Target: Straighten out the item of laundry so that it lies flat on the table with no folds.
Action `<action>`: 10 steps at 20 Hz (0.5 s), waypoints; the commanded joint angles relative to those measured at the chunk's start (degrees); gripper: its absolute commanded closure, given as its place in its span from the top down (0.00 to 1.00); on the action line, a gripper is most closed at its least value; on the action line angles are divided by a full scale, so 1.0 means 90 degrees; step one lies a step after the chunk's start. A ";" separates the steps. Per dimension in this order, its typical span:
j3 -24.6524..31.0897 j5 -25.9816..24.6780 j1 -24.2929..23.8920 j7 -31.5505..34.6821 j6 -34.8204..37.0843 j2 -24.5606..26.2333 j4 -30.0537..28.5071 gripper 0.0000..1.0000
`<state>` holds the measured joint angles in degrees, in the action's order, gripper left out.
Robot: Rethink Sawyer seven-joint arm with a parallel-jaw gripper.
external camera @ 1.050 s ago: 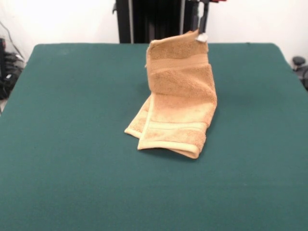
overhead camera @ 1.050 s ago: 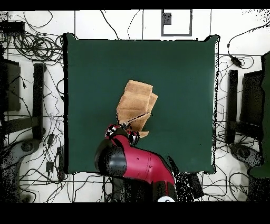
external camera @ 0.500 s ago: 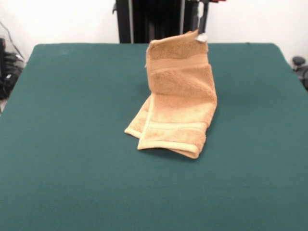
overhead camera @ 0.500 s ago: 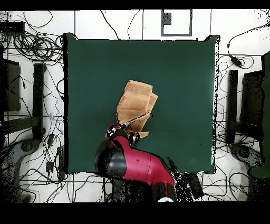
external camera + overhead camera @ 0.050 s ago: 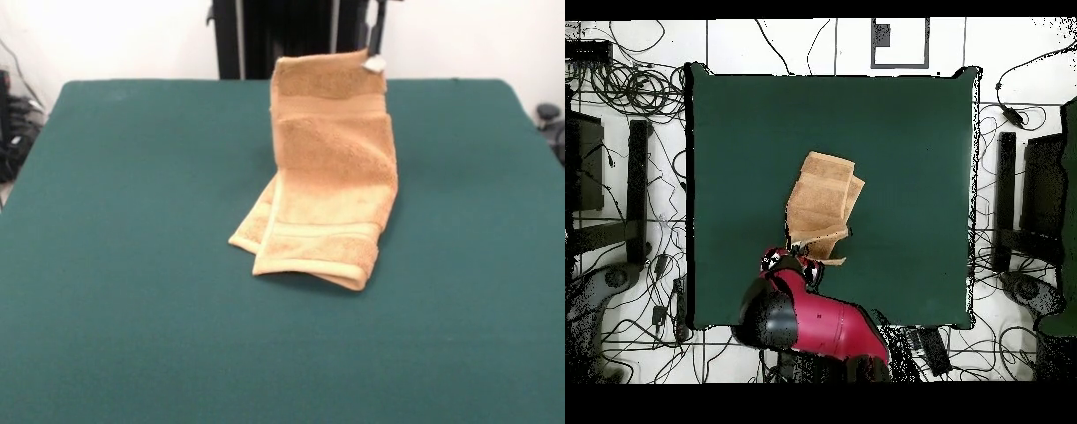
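Note:
The item of laundry [image 5: 331, 177] is an orange-tan towel on the green table [image 5: 132, 265]. Its far end is lifted into an upright sheet, and its near end lies folded double on the cloth. A small white tag [image 5: 373, 64] marks the raised corner, where my gripper [image 5: 375, 53] holds it, mostly out of the front view above the towel. From above, the towel [image 5: 823, 200] stretches from the table's [image 5: 915, 150] middle toward the red arm [image 5: 815, 325], with the gripper [image 5: 797, 254] at its lifted edge.
Tangled cables [image 5: 625, 90] and black stands [image 5: 637, 190] line the floor around the table in the overhead view. A black stand [image 5: 1005, 200] is on the other side.
The held corner has gone back a little toward the robot, so the raised part of the towel stands taller and straighter. The arm has drawn back in the overhead view.

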<state>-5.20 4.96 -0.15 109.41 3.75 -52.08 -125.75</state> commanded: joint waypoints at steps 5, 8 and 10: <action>0.0473 0.0372 0.0541 0.1694 -0.0186 -0.0230 -0.0943 0.00; 0.0518 0.0455 0.0569 0.1776 -0.0192 -0.0332 -0.1067 0.00; 0.0554 0.0517 0.0613 0.1863 -0.0319 -0.0312 -0.1139 0.00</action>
<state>-5.20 5.74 3.57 109.42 3.40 -54.19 -129.81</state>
